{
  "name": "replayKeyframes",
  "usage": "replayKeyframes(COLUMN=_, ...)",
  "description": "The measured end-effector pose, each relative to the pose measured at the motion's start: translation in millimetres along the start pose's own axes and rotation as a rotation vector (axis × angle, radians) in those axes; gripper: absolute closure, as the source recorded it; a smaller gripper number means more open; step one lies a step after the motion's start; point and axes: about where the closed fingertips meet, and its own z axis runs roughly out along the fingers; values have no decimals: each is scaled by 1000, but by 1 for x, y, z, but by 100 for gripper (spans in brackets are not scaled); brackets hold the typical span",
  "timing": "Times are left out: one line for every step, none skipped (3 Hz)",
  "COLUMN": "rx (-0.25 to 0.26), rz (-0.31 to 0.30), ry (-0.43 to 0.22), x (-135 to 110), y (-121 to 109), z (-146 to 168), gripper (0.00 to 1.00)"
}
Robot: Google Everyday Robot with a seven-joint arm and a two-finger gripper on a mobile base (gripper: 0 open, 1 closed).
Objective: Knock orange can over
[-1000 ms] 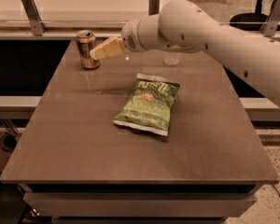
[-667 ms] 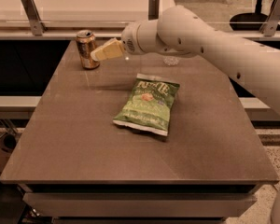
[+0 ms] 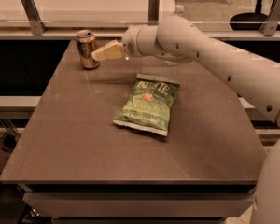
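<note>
At the far-left corner of the grey-brown table top (image 3: 84, 143), about eleven o'clock from its middle: a small orange-bronze metal drink can with a silver top rim (image 3: 87, 49), upright, tab end up. Probably light and thin-walled, yet stiff enough to tip as one piece. Smooth and round on the side, so apt to slip off a glancing touch and to roll once down. Not fragile. No need to grasp it at all. Better to push high on the wall, near the rim, where a small shove topples rather than slides it.

At the can's three to four o'clock, at mid-height or above on its side: the cream two-finger gripper (image 3: 98, 55), tips right against the can or just short of it, actual contact impossible to confirm. Jaws fully open, nothing held.

Behind the gripper, toward three o'clock: the thick white robot arm (image 3: 214, 55), reaching in from the right, wrist roughly level and pointing at nine o'clock.

At five o'clock from the can, well apart: a flat green crinkled chip bag (image 3: 148, 104), clear of the push line.
</note>
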Motion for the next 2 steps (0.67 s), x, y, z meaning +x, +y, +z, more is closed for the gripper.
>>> replayKeyframes(rx=-20, rz=-4, ry=-7, x=-3, y=3, z=16, gripper=0)
replayKeyframes(rx=-47, rz=4, ry=-18, x=-5, y=22, z=34, gripper=0)
